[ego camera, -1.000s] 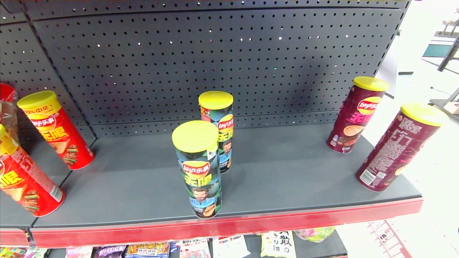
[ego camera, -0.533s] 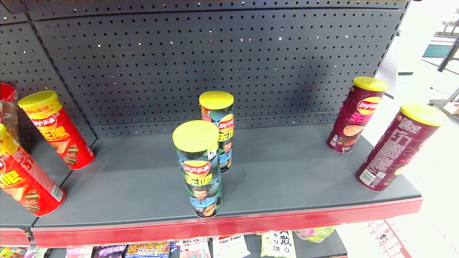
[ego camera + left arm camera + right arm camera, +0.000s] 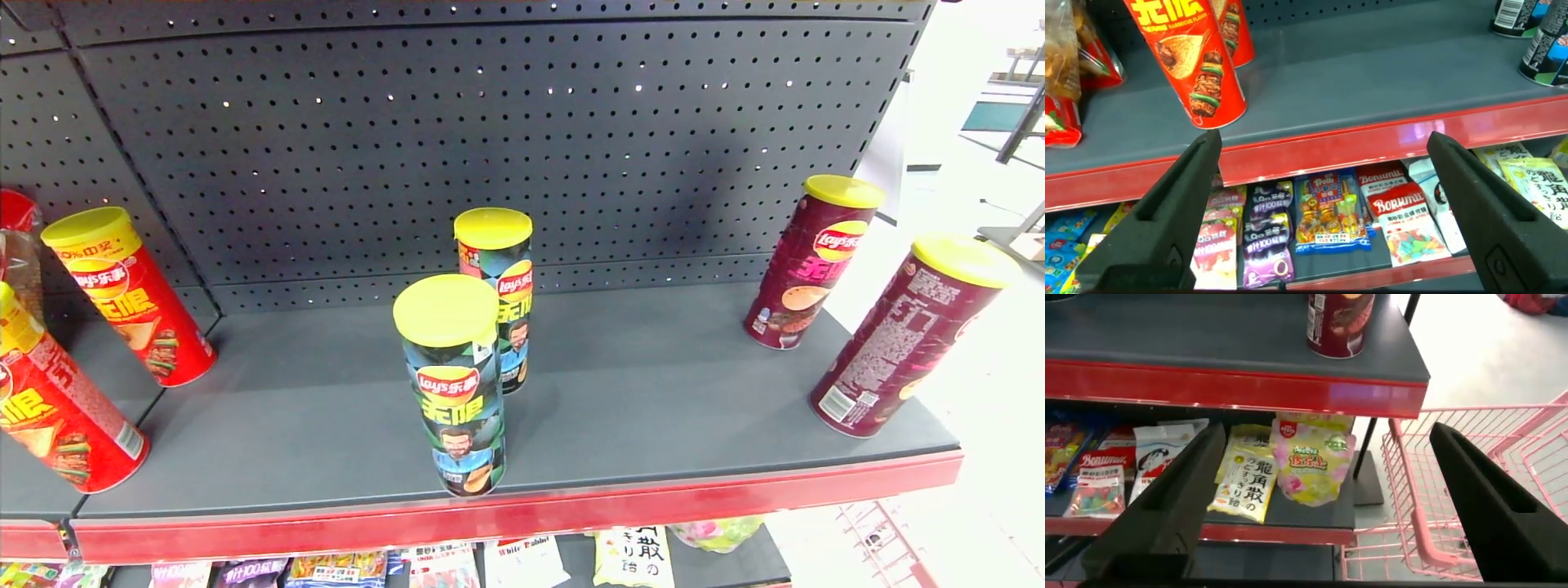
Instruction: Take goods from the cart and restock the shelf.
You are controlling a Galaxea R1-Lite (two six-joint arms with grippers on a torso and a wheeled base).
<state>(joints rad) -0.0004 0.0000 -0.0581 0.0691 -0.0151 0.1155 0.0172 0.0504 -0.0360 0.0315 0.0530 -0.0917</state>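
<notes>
Hovering low by the shelf (image 3: 612,392), left gripper (image 3: 1323,139) and right gripper (image 3: 1327,429) both gape wide, totally empty. Pink cart (image 3: 1409,486) sits near the right one.

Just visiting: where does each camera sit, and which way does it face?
Head view: on the robot's head, looking forward and down onto the shelf of chip cans.
Left wrist view: on the left arm's wrist, facing the shelf's red front edge, the red can and snack packets below; its open jaws frame the picture.
Right wrist view: on the right wrist, facing the shelf's end, the maroon can and pink cart; open jaws likewise.
Shared: head and right wrist both show that maroon can.
</notes>
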